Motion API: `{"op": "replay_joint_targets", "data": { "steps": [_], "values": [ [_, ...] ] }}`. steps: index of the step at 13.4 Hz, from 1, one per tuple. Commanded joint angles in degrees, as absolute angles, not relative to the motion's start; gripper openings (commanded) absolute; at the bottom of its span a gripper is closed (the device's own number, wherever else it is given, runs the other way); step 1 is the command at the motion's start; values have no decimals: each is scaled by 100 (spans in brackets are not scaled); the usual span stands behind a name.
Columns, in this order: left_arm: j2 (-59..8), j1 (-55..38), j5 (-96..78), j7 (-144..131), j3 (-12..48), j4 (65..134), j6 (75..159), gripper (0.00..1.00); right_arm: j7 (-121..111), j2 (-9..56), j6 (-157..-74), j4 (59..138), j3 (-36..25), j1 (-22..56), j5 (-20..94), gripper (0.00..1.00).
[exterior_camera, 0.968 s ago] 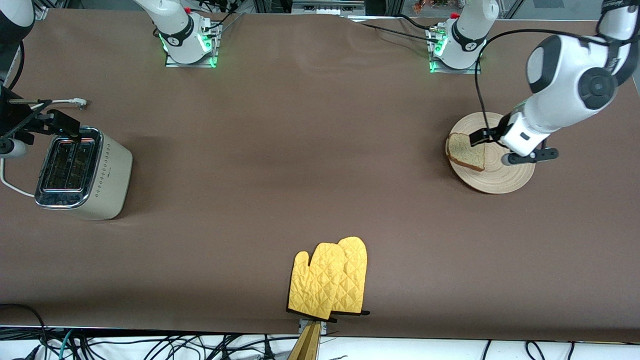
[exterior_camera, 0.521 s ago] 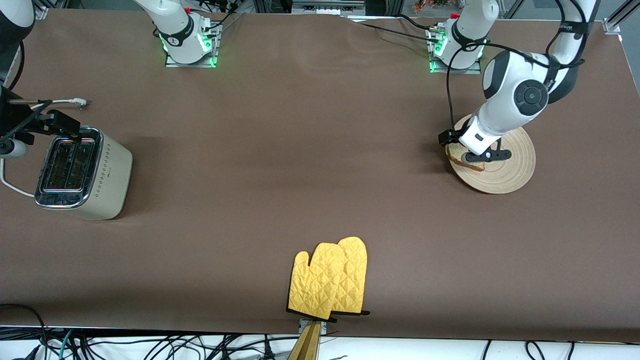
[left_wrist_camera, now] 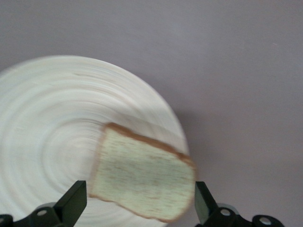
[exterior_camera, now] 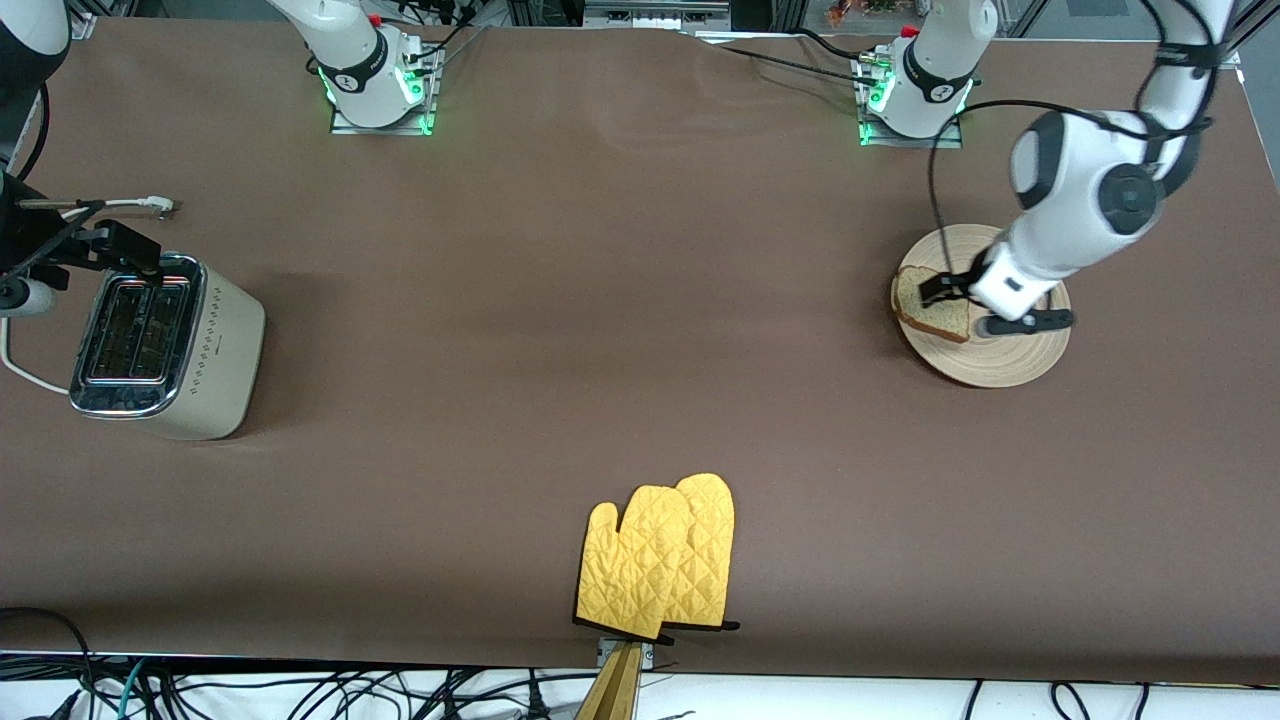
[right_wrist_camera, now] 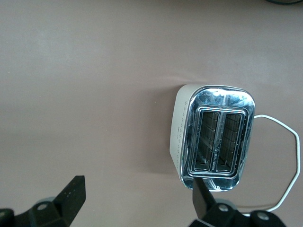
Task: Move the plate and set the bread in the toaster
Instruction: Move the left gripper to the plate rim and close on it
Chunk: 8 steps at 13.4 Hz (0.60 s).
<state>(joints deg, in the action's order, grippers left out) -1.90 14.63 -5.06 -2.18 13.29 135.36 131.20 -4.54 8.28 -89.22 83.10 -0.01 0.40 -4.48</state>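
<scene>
I see yellow oven mitts (exterior_camera: pixel 660 565) nearest the camera. Farther off, my left gripper (left_wrist_camera: pixel 137 208), fingers spread wide, hangs over the bread (exterior_camera: pixel 932 303) on the plate (exterior_camera: pixel 1010 355). My right gripper (right_wrist_camera: pixel 135 203), also spread and empty, waits above the toaster (exterior_camera: pixel 165 345).

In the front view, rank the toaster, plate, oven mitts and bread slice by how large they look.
1. Toaster and plate: they look about alike, so no ranking between them.
2. Oven mitts, slightly smaller, though they lie nearest the camera.
3. Bread, clearly smallest, lying on the plate.
</scene>
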Motion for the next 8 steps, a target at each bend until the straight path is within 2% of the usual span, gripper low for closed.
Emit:
{"op": "replay_joint_targets", "data": {
  "steps": [1, 5, 8],
  "values": [
    [-158, 2396, -1148, 1470, 1292, 13553, 13017, 100, -387, 879, -8877, 8165, 18, 35, -422, 100],
    [-850, 3478, -1871, 3651, 1169, 13264, 12806, 100, -395, 879, -8868, 8165, 18, 26, -431, 100],
    [-1641, 4129, -1916, 4673, 1169, 12422, 12106, 100, -396, 879, -8868, 8165, 9, 9, -431, 100]
  ]
}}
